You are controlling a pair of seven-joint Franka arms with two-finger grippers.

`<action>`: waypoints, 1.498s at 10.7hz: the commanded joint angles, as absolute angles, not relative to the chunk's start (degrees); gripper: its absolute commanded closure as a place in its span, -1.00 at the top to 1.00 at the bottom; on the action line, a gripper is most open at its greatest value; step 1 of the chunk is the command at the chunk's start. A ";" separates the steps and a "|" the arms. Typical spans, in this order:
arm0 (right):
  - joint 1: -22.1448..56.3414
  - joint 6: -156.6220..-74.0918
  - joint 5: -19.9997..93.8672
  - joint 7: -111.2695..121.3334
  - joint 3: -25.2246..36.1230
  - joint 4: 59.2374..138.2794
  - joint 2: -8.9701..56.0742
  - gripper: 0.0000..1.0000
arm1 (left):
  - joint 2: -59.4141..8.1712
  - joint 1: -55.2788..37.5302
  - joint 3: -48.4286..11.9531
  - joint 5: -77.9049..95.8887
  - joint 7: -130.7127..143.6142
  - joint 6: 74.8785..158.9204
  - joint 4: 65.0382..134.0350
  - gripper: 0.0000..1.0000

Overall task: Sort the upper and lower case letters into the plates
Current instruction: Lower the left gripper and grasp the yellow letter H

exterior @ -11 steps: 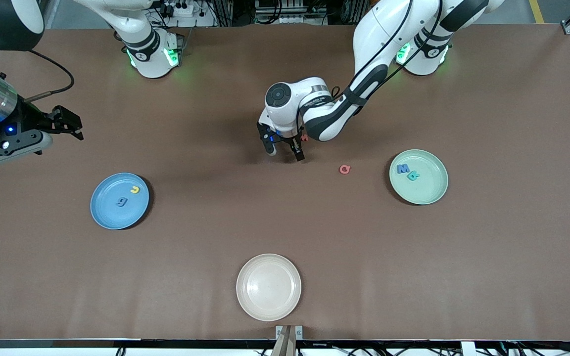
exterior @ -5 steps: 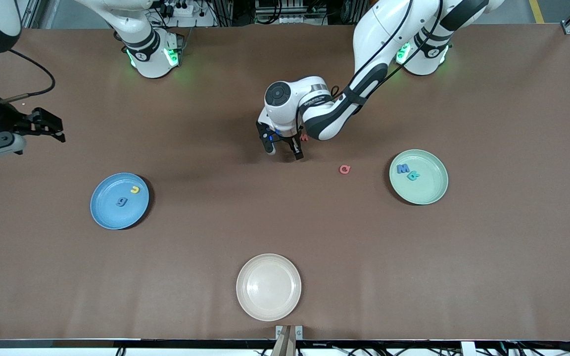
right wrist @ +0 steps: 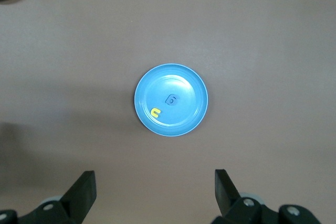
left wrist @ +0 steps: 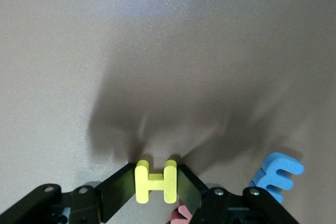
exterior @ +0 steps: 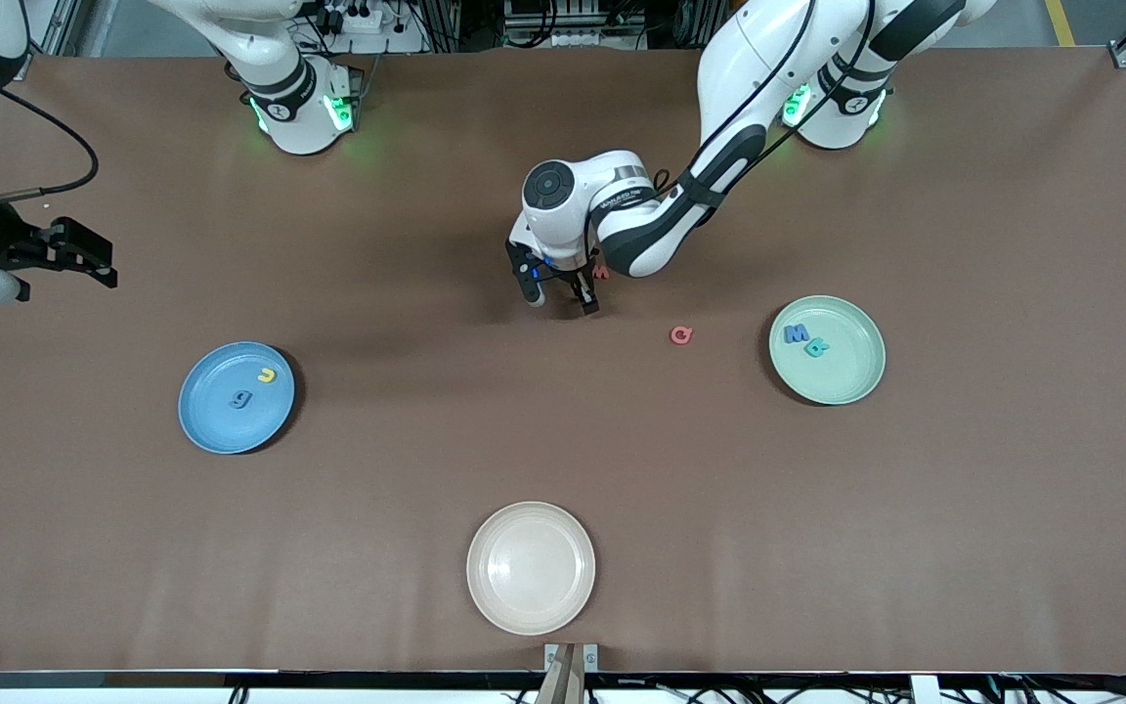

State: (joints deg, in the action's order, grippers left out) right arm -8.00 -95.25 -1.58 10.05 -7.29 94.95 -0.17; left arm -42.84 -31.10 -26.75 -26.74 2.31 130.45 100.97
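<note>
My left gripper [exterior: 560,298] is down at the table's middle, shut on a yellow letter H [left wrist: 156,181], with a pad against each side of it. A blue letter E [left wrist: 277,174] and a red letter [exterior: 602,273] lie close beside it. A pink letter [exterior: 681,335] lies between it and the mint green plate [exterior: 842,376], which holds a blue M [exterior: 796,333] and a teal letter [exterior: 817,346]. The blue plate [exterior: 221,425] holds a yellow letter [exterior: 267,374] and a blue letter [exterior: 243,398]. My right gripper [exterior: 84,259] hangs open and holds nothing, over the table's edge at the right arm's end.
A cream-white plate [exterior: 531,567] with nothing on it sits near the table's edge closest to the front camera. Bare brown tabletop lies between the three plates. The right wrist view looks down on the blue plate [right wrist: 184,82].
The left gripper's jaws have closed in onto the yellow H. The right arm has drawn back toward the edge at its end of the table.
</note>
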 commanded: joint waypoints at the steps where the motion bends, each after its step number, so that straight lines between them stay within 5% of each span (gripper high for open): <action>1: -8.35 -94.31 -1.67 8.88 -7.91 94.48 -0.62 1.00 | -43.07 -30.94 -26.46 -25.93 3.16 130.52 101.16 -0.66; 9: -7.74 -92.29 0.86 -1.19 -11.51 94.83 -0.97 1.00 | -40.00 -27.52 -26.46 -25.75 0.36 121.75 100.20 -0.72; 16: -2.30 -91.23 1.58 -8.70 -17.14 96.67 -0.35 1.00 | -32.17 -8.92 -26.80 -25.31 -30.81 104.87 98.00 -0.71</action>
